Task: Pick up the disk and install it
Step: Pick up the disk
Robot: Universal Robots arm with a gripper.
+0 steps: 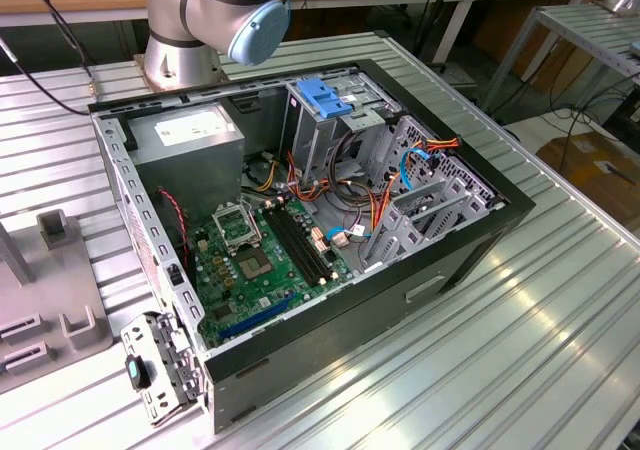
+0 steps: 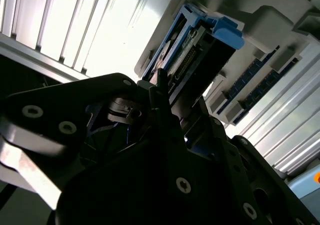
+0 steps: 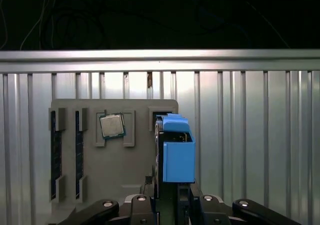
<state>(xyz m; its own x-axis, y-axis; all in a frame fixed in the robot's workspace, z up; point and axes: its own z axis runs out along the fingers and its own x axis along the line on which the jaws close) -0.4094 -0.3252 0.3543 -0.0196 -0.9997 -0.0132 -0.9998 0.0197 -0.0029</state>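
In the first wrist view the disk [image 3: 176,157] hangs on edge in my gripper above a grey fixture [image 3: 135,170], its blue plastic frame facing the camera. My gripper [image 3: 172,192] straddles the near end of the disk, one black finger [image 3: 150,200] pressed to each side. In the second wrist view the disk [image 2: 192,47] shows end-on, with its connector row and blue frame, and a dark fingertip [image 2: 161,85] lies against its edge. The gripper is shut on the disk.
The fixture carries a square processor chip [image 3: 111,125] and memory sticks [image 3: 56,155] in slots. On the ribbed metal table lies an open computer case [image 1: 470,260] with a motherboard [image 1: 255,265], a grey power supply [image 1: 185,135] and a drive cage with a blue latch [image 1: 325,98].
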